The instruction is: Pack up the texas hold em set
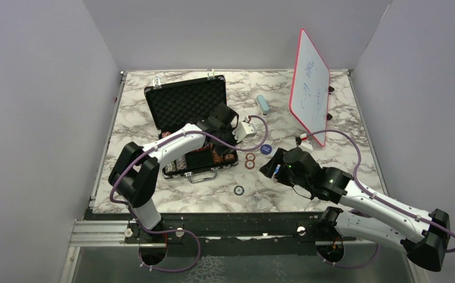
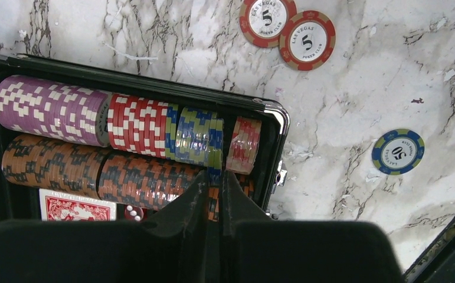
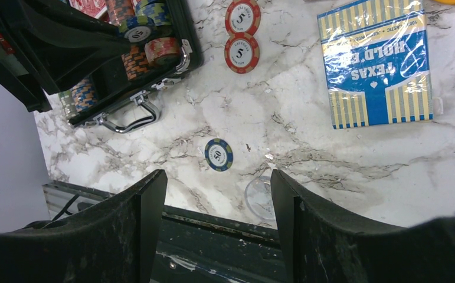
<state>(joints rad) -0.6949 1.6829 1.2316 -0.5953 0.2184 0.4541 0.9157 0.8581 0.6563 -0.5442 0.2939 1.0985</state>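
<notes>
Texas hold em set, top view: one briefcase [image 1: 183, 103] lies open at the far left, lid upright so the slots can be reached; one whiteboard [image 1: 309, 88] stands at the far right.
Left wrist view: left gripper [image 2: 214, 177], fingers closed on the edge of a blue chip, is low over the chip rows [image 2: 136, 127], probably to push chips level; two rows, one red deck [image 2: 74, 207], at least one red die [image 2: 133, 212].
Right wrist view: right gripper [image 3: 217, 177], spread and empty, hangs above pieces not yet packed; two red 5 chips [image 3: 241, 52], one blue 50 chip [image 3: 219, 154], one blue deck [image 3: 375, 68], one clear button [image 3: 260, 197].

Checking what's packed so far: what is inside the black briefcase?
Rows of striped chips, a red card deck and a red die show in the briefcase. The left fingers cover the nearer part.
</notes>
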